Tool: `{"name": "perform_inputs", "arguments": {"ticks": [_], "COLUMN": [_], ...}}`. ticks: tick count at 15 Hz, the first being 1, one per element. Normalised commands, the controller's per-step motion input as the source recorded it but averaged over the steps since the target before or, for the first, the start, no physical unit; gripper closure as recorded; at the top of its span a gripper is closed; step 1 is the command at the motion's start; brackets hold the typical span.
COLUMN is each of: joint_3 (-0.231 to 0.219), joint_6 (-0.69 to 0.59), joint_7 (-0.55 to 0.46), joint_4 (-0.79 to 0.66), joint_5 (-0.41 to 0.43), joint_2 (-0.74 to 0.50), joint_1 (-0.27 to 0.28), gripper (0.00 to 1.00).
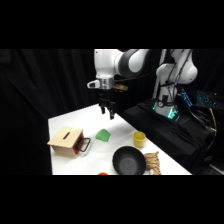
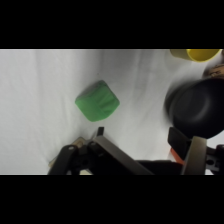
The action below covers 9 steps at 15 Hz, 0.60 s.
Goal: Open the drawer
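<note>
The tan wooden box (image 1: 64, 139) with a slotted top stands at the table's left front. The drawer's (image 1: 79, 144) red-orange front sits in the box's right face and looks pushed in, its black loop handle (image 1: 85, 145) sticking out to the right. My gripper (image 1: 108, 112) hangs open well above the table, behind and to the right of the box, with nothing between its fingers. In the wrist view the gripper (image 2: 145, 147) looks down on the green block (image 2: 97, 101). The drawer cannot be made out in that view.
A green block (image 1: 103, 134) lies right of the drawer's handle. Further right stand a yellow cup (image 1: 139, 139) and a black pan (image 1: 129, 161), with a striped item (image 1: 152, 163) beside the pan. The pan (image 2: 196, 107) and cup (image 2: 202, 54) show at the wrist view's right.
</note>
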Motion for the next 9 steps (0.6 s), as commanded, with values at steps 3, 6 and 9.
{"name": "perform_inputs", "arguments": {"ticks": [3, 6, 9], "joint_3": [0.038, 0.058, 0.041], "joint_6": [0.06, 0.04, 0.02], "joint_7": [0.16, 0.28, 0.4], "joint_4": [0.14, 0.24, 0.35], "joint_5": [0.083, 0.113, 0.009], "joint_2": [0.1, 0.13, 0.24], "joint_1": [-0.022, -0.005, -0.001], "gripper": [0.0, 0.0, 0.0]}}
